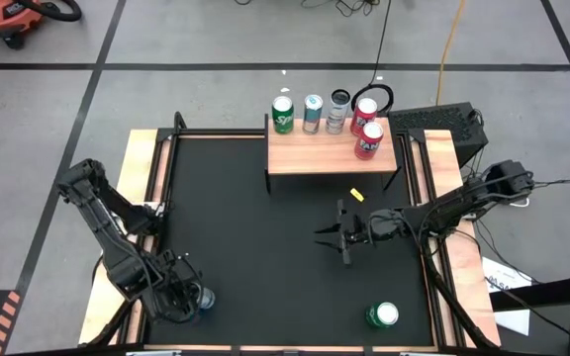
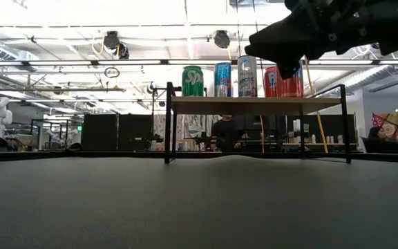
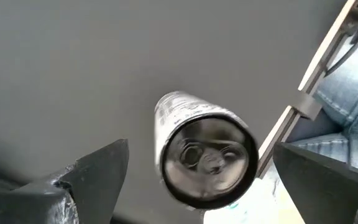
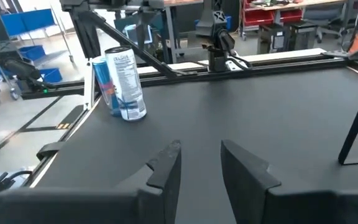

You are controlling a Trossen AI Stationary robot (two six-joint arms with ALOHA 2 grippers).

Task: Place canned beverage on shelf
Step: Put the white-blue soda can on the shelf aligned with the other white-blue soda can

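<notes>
Shelf stood at 12 o'clock on the table, carrying five cans: green can, teal can and silver can along the back edge, two red cans at the 1 o'clock end. The front strip of the plank was bare.

Left gripper sat at 7 o'clock, fingers spread wide with a slim can between them, not touching either pad. The wrist view looked onto the can's top, its body running away from the camera. Could not tell whether it stood square between the fingers.

Right gripper hung over the table middle, toward 3 o'clock, fingers drawn near together with a narrow gap, holding nothing. A second green can stood at 5 o'clock, well apart from both grippers.

Risks, as judged:
- The slim can sat close to the table's near edge; an off-centre closing could push it over or off.
- A grip taken high near the rim could let it swing on the lift.
- The back row was full, so setting down on the front strip could knock the neighbours or leave the can at the lip.
- The left arm's path to the shelf passed near the right arm: collision risk if it stayed put.
</notes>
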